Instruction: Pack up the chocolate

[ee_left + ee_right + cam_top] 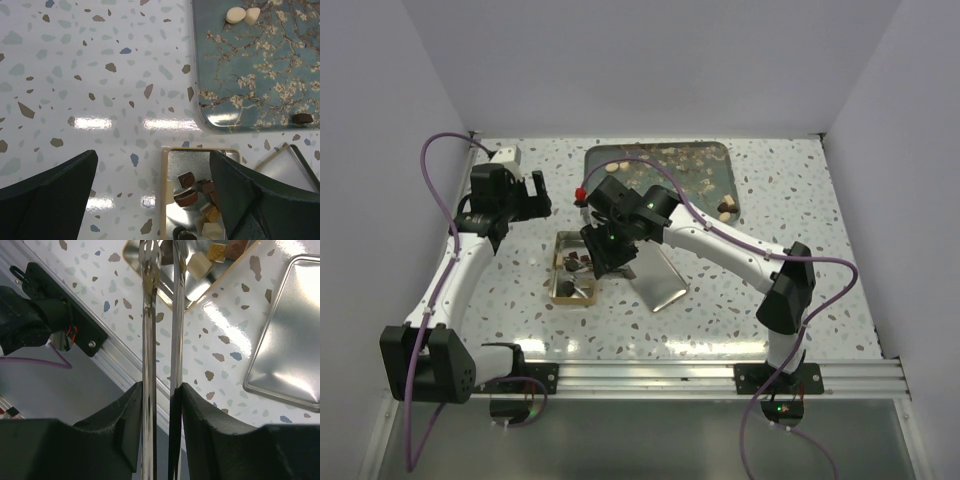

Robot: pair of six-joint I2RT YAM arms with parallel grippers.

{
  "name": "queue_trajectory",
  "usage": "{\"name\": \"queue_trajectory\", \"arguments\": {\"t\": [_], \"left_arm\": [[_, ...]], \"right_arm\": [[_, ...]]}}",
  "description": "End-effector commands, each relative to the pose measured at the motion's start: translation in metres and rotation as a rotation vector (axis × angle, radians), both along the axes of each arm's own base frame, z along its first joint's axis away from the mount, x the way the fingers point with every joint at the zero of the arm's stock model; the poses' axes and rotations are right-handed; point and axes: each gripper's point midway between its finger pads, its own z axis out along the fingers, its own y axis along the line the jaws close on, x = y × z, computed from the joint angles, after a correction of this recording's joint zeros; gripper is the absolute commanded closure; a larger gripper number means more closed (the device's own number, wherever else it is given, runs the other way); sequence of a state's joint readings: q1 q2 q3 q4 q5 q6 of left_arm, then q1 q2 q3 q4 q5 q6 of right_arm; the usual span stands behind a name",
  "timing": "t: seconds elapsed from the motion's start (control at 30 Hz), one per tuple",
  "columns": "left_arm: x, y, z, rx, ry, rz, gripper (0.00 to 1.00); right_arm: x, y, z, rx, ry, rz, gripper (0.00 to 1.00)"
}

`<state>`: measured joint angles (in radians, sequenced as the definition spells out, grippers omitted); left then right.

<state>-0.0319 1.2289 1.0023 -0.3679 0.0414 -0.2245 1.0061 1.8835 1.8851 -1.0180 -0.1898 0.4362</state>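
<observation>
The right gripper [161,390] is holding a pair of metal tongs [149,315] part open, with the two arms apart. The tongs' tips reach out over the near end of the gold tin [172,165]. Whether the tips pinch anything cannot be told, because they run off the top edge of the right wrist view. The tin lies open on the speckled white table [840,190] and holds a small heap of chocolate [187,180]. The heap is mostly dark and reddish brown lumps, with a tan one and a couple of cream ones among them. The tin's flat lid [660,285] lies just beside it on the right, shiny side up. The left gripper [152,170] hangs above the table just left of the tin's far end, with its fingers spread wide and nothing between them. Beyond the tin is the teal tray [220,117] with its blossom print, apart from the tin by a narrow strip of table. More chocolate is scattered across the tray. Two cream pieces [242,15] lie touching each other near its left side, and a dark piece [302,118] lies close to its near rim. The top view shows a few more lumps [727,208] at the tray's near right corner. It is unclear whether these sit on the tray or just off it.
</observation>
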Motion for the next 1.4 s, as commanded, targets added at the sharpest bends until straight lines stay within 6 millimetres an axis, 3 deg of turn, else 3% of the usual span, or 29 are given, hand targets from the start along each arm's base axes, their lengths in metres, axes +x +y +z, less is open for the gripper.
{"name": "queue_trajectory", "arguments": {"t": [0.0,0.13,0.27,0.43,0.57,0.83,1.37], "left_arm": [[0.002,0.003,0.019,-0.004,-0.061,0.006,0.00],[0.002,0.002,0.018,-0.007,-0.061,0.004,0.00],[0.002,0.002,0.018,-0.011,-0.060,0.003,0.00],[0.002,0.002,0.017,-0.009,-0.060,0.004,0.00],[0.002,0.002,0.017,-0.007,-0.059,0.003,0.00],[0.002,0.002,0.018,-0.010,-0.062,0.003,0.00],[0.001,0.002,0.018,-0.007,-0.062,0.004,0.00]], "right_arm": [[0.022,-0.004,0.033,0.062,-0.081,-0.060,0.62],[0.059,-0.031,0.048,0.098,-0.117,-0.175,0.63],[0.098,-0.075,0.056,0.072,-0.166,-0.294,0.63],[0.115,-0.110,0.051,0.042,-0.183,-0.373,0.63],[0.122,-0.134,0.027,-0.027,-0.170,-0.417,0.63],[0.129,-0.152,0.004,-0.087,-0.172,-0.458,0.62],[0.140,-0.164,-0.023,-0.141,-0.162,-0.504,0.59]]}}
